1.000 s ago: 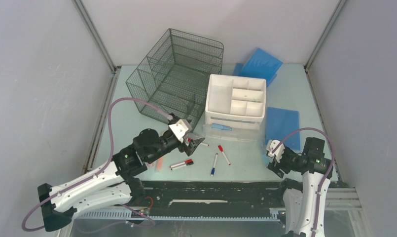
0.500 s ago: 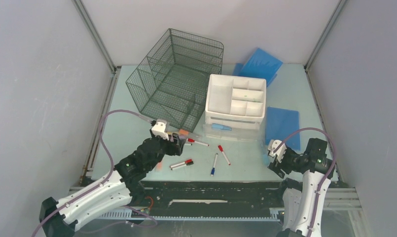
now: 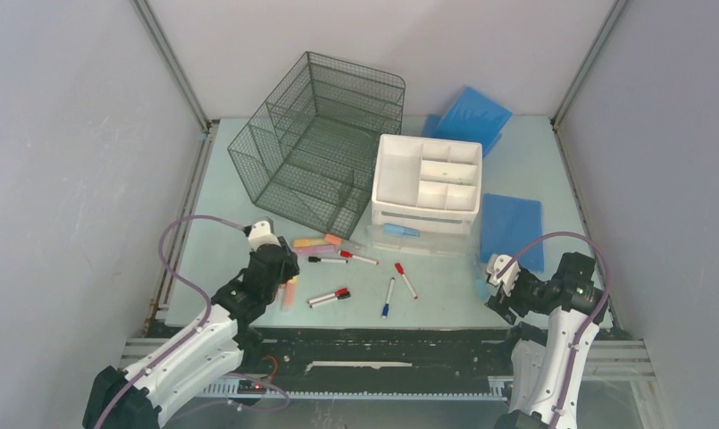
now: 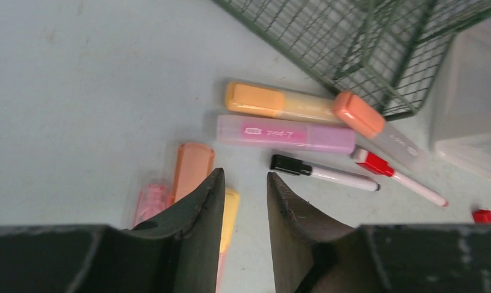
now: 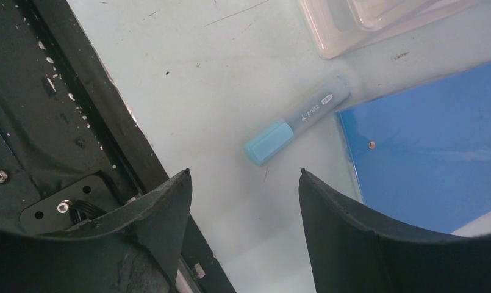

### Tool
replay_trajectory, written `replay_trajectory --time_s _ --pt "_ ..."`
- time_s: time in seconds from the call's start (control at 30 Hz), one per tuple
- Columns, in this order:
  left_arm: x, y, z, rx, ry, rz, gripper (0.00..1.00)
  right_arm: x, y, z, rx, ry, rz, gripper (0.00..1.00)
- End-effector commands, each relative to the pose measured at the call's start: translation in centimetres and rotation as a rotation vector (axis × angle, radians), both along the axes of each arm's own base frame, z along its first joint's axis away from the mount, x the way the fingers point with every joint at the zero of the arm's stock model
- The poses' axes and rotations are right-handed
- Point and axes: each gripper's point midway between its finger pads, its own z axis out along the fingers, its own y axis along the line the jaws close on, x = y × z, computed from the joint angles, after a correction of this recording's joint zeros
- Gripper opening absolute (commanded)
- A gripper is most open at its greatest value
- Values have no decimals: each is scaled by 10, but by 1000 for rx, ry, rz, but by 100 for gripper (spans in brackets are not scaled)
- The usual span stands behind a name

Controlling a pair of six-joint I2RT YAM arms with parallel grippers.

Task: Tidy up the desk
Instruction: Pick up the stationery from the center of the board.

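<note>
Desk (image 3: pixel 217 232) is lying flat under both my arms, pale mint, filling the space betw. the grey walls, w/ the black front rail (image 3: pixel 382 349) at its 6 o'clock edge (clock read from the top view, 12 = far wall).

My left claw (image 4: pixel 243 183) is hanging low at approx. 8 o'clock, jaws standing apart by a narrow slot and clamping nothing. A yellow marker (image 4: pixel 230 210) is showing in that slot, lying partly hidden behind the left finger (image 4: pixel 209 201); both fingers are staying off it. An orange highlighter (image 4: pixel 191 168) and a pink one (image 4: pixel 150 201) are lying just beside it at 9 o'clock of the slot. At 12 o'clock of the claw, an orange-yellow highlighter (image 4: pixel 273 104) and a pink-purple highlighter (image 4: pixel 285 133) are lying side by side, touching; a black-capped pen (image 4: pixel 325 173) is sitting at 2 o'clock.

Wire-mesh organizer (image 3: pixel 324 134) is standing at 11 o'clock of the desk, white drawer unit (image 3: pixel 427 179) at 1 o'clock.

My right claw (image 5: pixel 243 177) is hovering at approx. 4 o'clock w/ jaws spread wide, gripping nothing. A light-blue highlighter (image 5: pixel 297 119) is lying on the desk at 1 o'clock of it, its far end touching the blue folder (image 5: pixel 426 146).
</note>
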Motion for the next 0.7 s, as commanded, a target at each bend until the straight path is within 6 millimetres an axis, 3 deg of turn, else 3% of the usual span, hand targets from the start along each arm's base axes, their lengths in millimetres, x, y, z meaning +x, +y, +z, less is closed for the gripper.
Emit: replay_trajectory --time_s 0.0,0.4,0.67 --pt "2 14 -9 4 36 109 38 4 2 13 5 -43 19 72" --pt "1 31 -23 99 151 227 37 4 2 13 5 -46 14 73" --pt "1 27 -34 116 214 214 40 4 2 13 6 -47 14 73"
